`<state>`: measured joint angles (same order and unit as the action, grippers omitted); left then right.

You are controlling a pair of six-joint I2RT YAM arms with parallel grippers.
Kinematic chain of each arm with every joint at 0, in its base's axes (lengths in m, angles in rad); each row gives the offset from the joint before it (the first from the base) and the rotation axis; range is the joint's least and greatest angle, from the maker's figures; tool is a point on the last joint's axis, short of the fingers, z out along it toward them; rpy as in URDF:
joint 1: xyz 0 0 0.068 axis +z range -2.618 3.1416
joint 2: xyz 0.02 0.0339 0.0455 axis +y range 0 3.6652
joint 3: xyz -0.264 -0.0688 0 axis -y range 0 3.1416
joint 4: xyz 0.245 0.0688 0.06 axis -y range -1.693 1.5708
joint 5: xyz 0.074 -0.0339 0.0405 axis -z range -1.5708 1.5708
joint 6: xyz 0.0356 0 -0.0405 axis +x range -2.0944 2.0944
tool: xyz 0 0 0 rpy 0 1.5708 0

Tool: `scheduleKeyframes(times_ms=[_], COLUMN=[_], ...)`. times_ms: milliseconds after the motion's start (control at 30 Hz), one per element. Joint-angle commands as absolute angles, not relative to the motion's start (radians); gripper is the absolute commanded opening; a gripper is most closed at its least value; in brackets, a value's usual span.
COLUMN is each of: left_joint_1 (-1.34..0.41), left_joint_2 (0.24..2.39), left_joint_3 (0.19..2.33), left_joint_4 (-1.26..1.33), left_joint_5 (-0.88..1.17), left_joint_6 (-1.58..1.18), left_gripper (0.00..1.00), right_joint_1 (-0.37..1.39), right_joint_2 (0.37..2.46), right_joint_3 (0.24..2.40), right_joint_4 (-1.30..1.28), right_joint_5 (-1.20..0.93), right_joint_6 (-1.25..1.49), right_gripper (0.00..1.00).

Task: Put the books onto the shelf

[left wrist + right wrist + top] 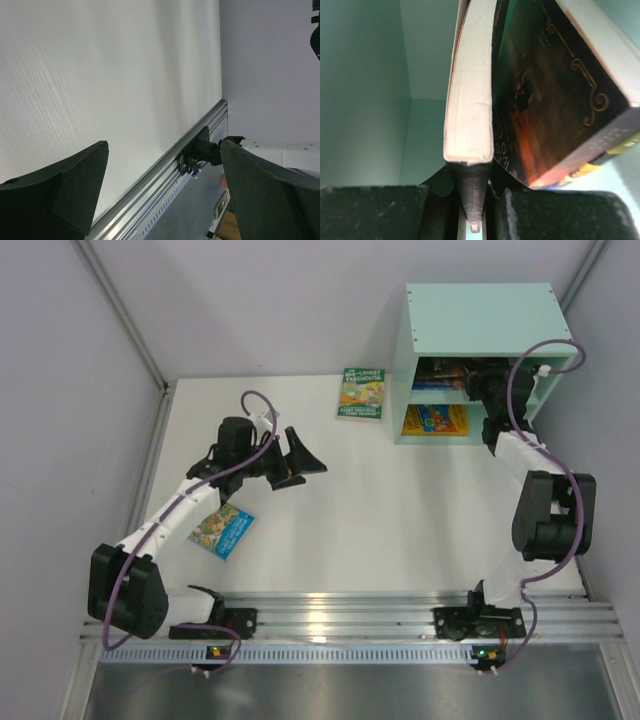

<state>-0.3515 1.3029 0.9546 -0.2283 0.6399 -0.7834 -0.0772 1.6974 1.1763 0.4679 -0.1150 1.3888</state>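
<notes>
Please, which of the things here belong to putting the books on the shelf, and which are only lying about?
Belong to the job: shelf; green book and light blue book on the table; orange-yellow book in the lower compartment; pale-edged book held by the right gripper; dark book beside it.

Only lying about: aluminium rail; purple cables.

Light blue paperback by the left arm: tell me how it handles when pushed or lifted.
The thin light blue paperback looks light and probably flexes. Lying flat on the white table, it likely slides when pushed.
</notes>
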Motion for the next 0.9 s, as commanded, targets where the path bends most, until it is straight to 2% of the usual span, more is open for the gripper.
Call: scheduleKeyframes(times_ms=[0,600,700,733,767,867], left_joint_1=[-0.353,-0.353,-0.353,-0.353,-0.353,-0.353], left_joint_2=[1.284,1.253,1.25,1.249,1.247,1.244], left_joint_3=[1.014,1.006,1.006,1.005,1.005,1.003], left_joint_4=[-0.19,-0.19,-0.19,-0.19,-0.192,-0.198], left_joint_5=[0.663,0.66,0.658,0.657,0.655,0.652], left_joint_6=[-0.769,-0.787,-0.787,-0.788,-0.788,-0.788], left_gripper=[0.98,0.98,0.98,0.98,0.98,0.98], right_joint_1=[-0.057,-0.054,-0.054,-0.054,-0.054,-0.055], right_joint_2=[1.7,1.789,1.795,1.787,1.784,1.772], right_joint_3=[1.278,1.364,1.377,1.379,1.381,1.4], right_joint_4=[0.548,0.439,0.41,0.385,0.37,0.296], right_joint_5=[-0.1,-0.21,-0.221,-0.221,-0.222,-0.23], right_joint_6=[1.382,1.341,1.342,1.342,1.351,1.341], right_gripper=[0.0,0.01,0.12,0.23,0.27,0.36])
